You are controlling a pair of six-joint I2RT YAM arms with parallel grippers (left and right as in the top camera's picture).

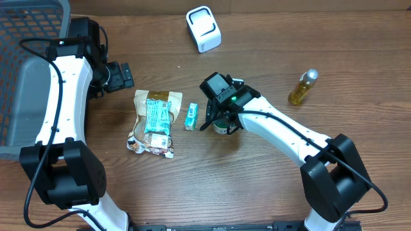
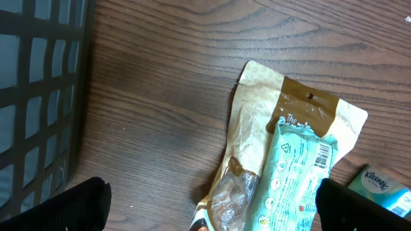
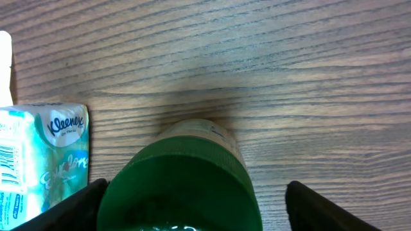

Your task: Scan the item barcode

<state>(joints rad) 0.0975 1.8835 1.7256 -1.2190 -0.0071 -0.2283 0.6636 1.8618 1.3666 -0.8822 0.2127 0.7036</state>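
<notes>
A green-lidded jar (image 1: 223, 126) stands on the table, its lid (image 3: 180, 186) filling the bottom of the right wrist view. My right gripper (image 1: 220, 120) (image 3: 192, 215) straddles it, open: the left finger is close against the lid, and a gap of bare table shows before the right finger (image 3: 321, 208). No barcode shows on the jar. My left gripper (image 1: 122, 76) (image 2: 215, 208) hovers open over the table at the top edge of a brown snack bag (image 2: 257, 128), holding nothing.
A mint packet (image 1: 157, 115) (image 2: 295, 173) with a barcode lies on the brown bag (image 1: 154, 128). A Kleenex tissue pack (image 1: 191, 117) (image 3: 45, 154) sits just left of the jar. A white scanner-like device (image 1: 203, 29) is at the back, a yellow bottle (image 1: 302, 88) right, a dark basket (image 1: 26, 64) far left.
</notes>
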